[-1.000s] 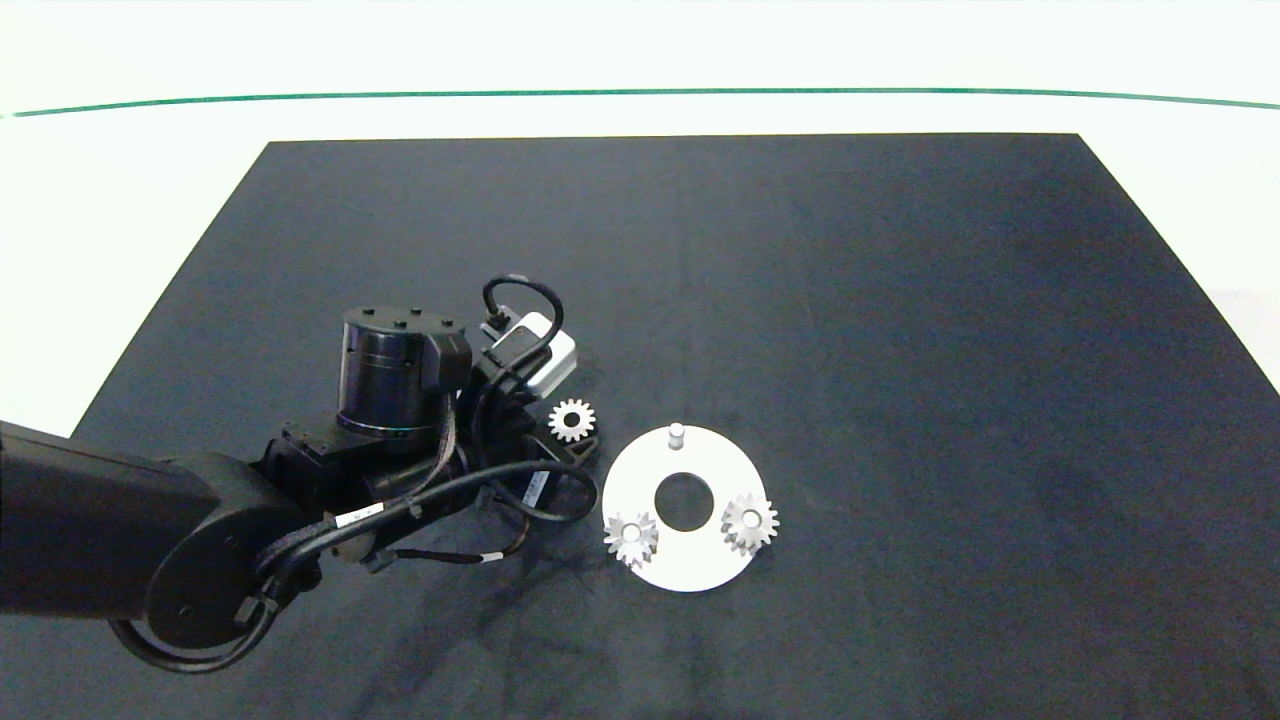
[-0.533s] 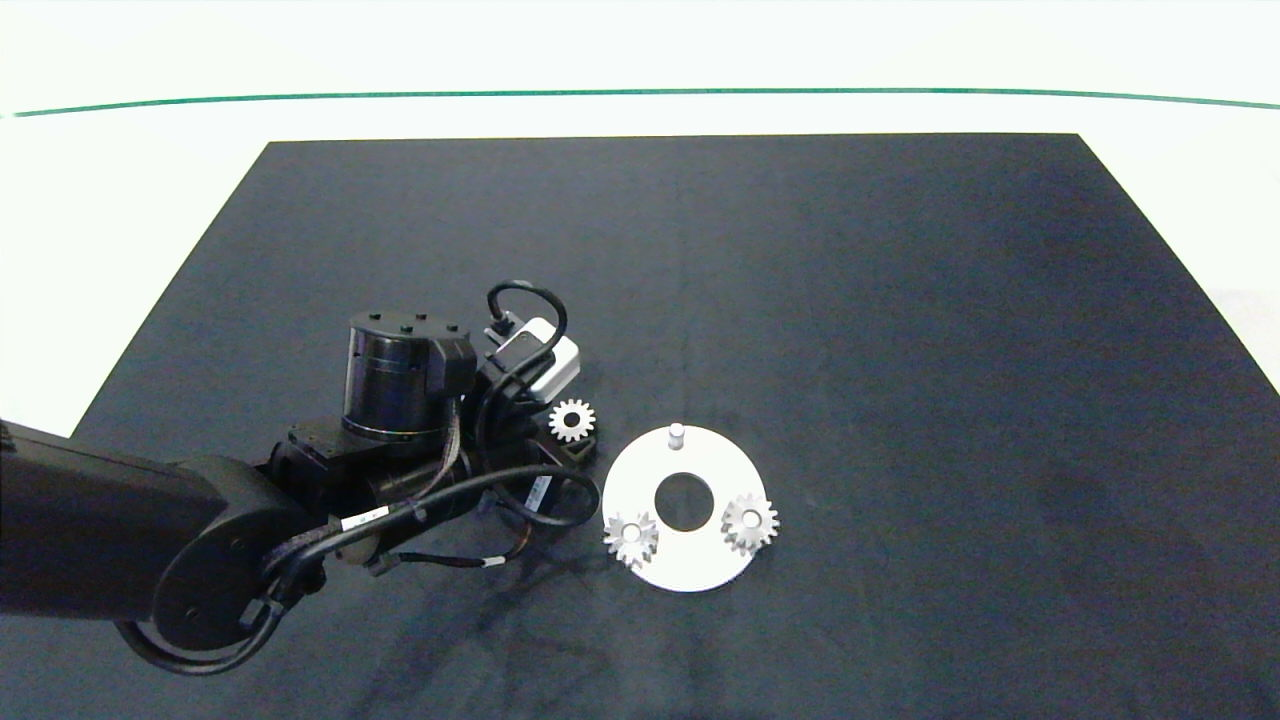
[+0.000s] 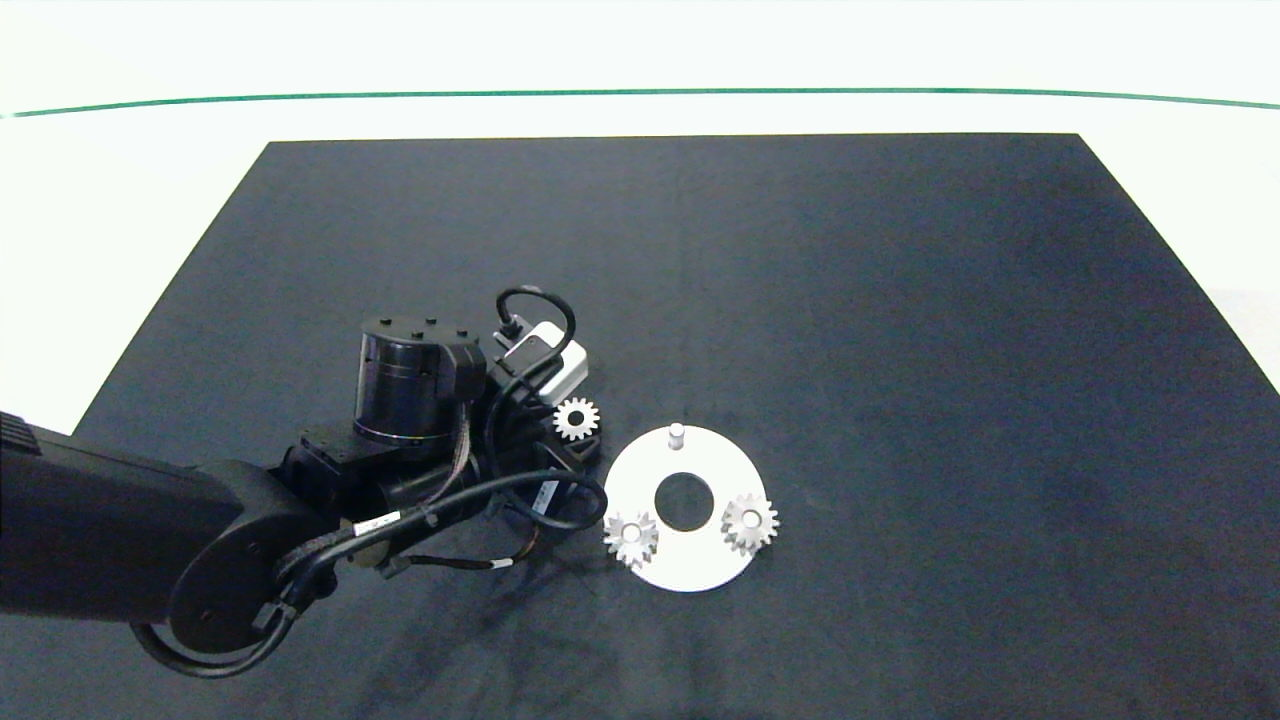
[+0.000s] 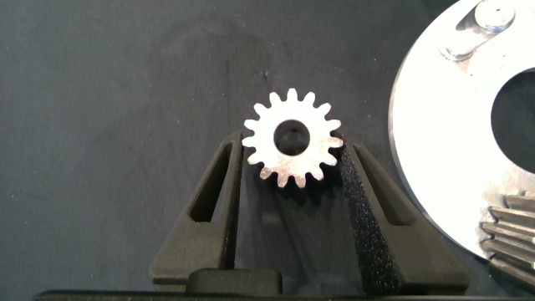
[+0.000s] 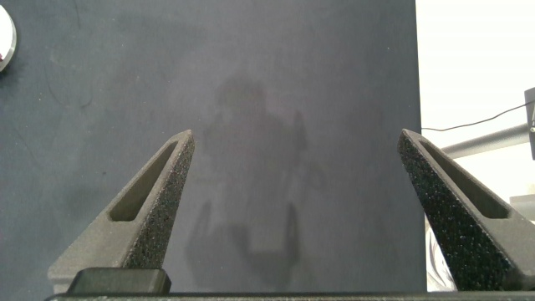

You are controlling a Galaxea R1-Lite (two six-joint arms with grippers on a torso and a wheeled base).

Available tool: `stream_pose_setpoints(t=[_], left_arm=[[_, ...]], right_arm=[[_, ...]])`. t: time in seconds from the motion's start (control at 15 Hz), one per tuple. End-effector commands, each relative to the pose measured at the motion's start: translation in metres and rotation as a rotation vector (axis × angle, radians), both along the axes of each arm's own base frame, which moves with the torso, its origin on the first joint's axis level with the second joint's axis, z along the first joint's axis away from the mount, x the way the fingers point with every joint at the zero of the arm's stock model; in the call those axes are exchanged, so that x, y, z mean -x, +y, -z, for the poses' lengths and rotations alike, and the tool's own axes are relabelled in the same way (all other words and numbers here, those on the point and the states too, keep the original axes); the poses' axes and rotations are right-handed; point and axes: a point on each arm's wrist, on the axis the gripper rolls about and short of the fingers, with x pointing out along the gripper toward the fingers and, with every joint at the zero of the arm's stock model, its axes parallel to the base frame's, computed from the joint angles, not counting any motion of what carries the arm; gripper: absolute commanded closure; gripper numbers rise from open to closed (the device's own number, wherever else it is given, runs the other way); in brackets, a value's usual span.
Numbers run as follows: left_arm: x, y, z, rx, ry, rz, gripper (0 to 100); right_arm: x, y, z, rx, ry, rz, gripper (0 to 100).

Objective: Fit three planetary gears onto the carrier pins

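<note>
The third planetary gear sits between the fingers of my left gripper, which is shut on it just left of the white carrier disc. On the disc, one bare carrier pin stands at the far side. Two other gears sit on the near-left and near-right pins. My right gripper hangs open over bare dark mat and is outside the head view.
The black mat covers the table, with white surface around its edges. In the right wrist view the mat's edge runs close by, with a cable on the pale floor beyond.
The left arm has shifted a little to the right, carrying the gear slightly closer to the disc. The disc and its two gears have not moved.
</note>
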Motion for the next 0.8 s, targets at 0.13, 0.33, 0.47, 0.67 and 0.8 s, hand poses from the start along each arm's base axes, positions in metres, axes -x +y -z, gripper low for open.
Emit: stream_pose_setpoints(t=[0.13,0.33,0.47,0.67,0.8], left_arm=[[-0.0005,-0.0008,0.0020,-0.005,0.002,0.001,74],[-0.0003,-0.0006,0.0016,-0.006,0.002,-0.002,80],[-0.0004,-0.0006,0.0025,-0.007,0.004,-0.002,84],[-0.0012,-0.0007,0.0039,-0.008,0.007,-0.001,90],[-0.0006,-0.0003,0.0063,-0.013,0.015,-0.001,93]], right_arm=[[0.0022,-0.0010,0.0011,0.000,-0.006,0.003,0],[0.0025,-0.0011,0.0002,-0.002,-0.011,0.003,0],[0.0028,-0.0012,-0.0006,-0.003,-0.014,0.006,0],[0.0031,-0.0013,-0.0006,-0.004,-0.015,0.008,0],[0.0031,-0.0013,-0.0006,-0.004,-0.015,0.006,0]])
